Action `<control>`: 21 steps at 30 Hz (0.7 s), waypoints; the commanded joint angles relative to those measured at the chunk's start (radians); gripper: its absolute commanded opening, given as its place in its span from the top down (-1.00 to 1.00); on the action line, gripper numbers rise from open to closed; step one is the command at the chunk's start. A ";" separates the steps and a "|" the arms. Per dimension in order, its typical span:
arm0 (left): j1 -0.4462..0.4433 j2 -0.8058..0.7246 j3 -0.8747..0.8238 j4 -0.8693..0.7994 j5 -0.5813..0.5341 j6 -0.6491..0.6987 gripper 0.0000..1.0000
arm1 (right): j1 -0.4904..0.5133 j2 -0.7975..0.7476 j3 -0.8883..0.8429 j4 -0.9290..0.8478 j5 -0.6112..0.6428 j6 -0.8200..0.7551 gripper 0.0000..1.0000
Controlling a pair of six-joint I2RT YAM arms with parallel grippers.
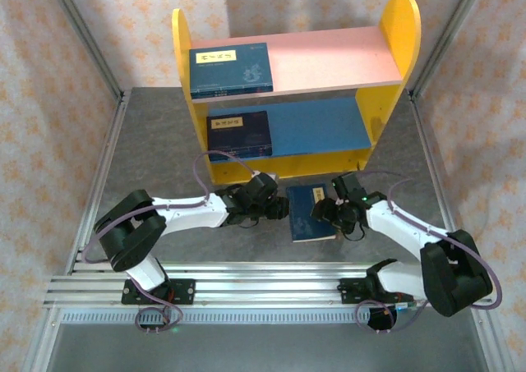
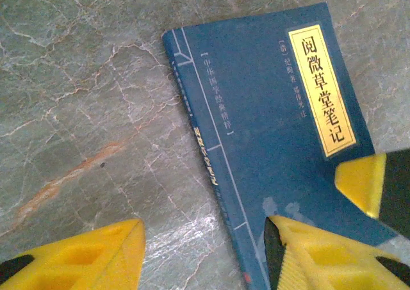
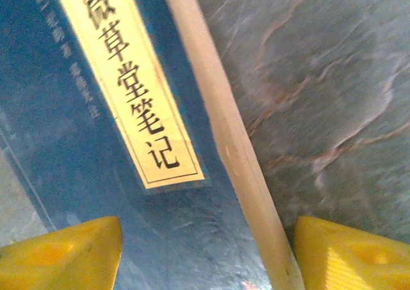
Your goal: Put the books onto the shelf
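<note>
One dark blue book (image 1: 311, 216) with a yellow label lies flat on the table in front of the shelf (image 1: 386, 101). My left gripper (image 1: 282, 208) is open at the book's left, spine edge. In the left wrist view one finger (image 2: 320, 258) is over the cover (image 2: 269, 123) and the other over the table. My right gripper (image 1: 331, 212) is open at the book's right edge. In the right wrist view it (image 3: 205, 261) straddles the pale page edge (image 3: 224, 136). A second book (image 1: 230, 66) lies on the pink upper board and a third (image 1: 239, 132) on the blue lower board.
The right parts of the pink board (image 1: 329, 56) and the blue board (image 1: 320, 121) are bare. The grey marbled tabletop (image 1: 156, 150) is framed by metal rails. A yellow finger (image 2: 365, 181) of the right gripper shows in the left wrist view.
</note>
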 commanded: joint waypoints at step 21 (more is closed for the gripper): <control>-0.005 0.083 0.063 0.009 0.002 -0.047 -0.04 | -0.052 0.213 0.087 0.036 0.016 -0.084 0.40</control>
